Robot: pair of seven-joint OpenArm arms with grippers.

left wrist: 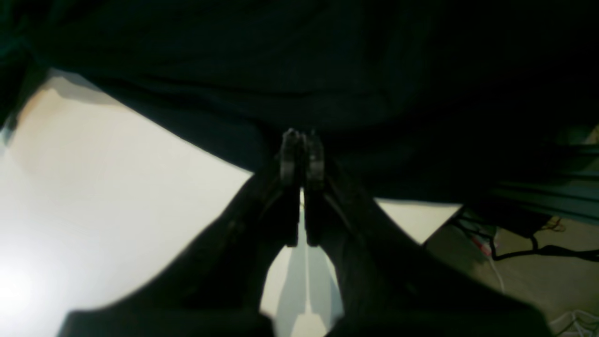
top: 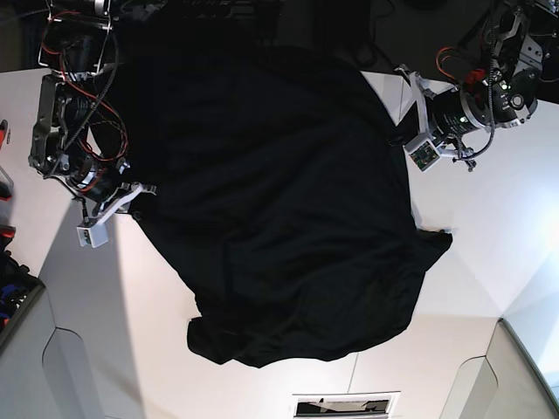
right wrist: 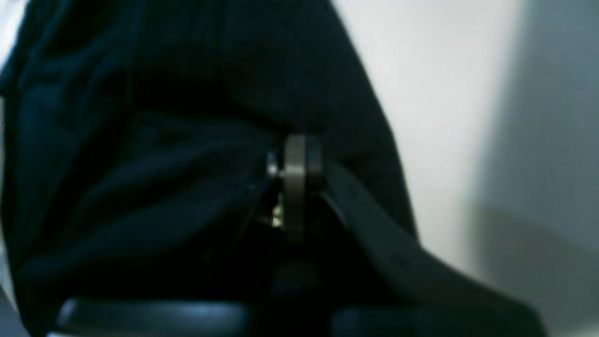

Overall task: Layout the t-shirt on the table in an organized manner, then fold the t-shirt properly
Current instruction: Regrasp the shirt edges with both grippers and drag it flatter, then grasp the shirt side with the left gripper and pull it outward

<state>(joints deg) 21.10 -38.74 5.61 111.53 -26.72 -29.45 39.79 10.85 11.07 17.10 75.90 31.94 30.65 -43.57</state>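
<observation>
Black soft t-shirt [top: 279, 209] hangs stretched and creased between both arms over the smooth white table [top: 489, 227], hiding most of it, left gripper [left wrist: 302, 140] and right gripper [right wrist: 295, 159] each clamped tight on fabric, cables [left wrist: 538, 250] off the table's edge.

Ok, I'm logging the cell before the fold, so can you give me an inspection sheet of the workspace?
Surface: white table, bare around the cloth.
Job's things: black t-shirt spread wide, rumpled, lower edge bunched; print not visible.
Clutter: red items at the table's edge, unclear.
Grippers: left gripper shut on the t-shirt; right gripper shut on the t-shirt.
Cables: red and black wires on the right arm; black cable on the floor.
Surroundings: beige floor.
</observation>
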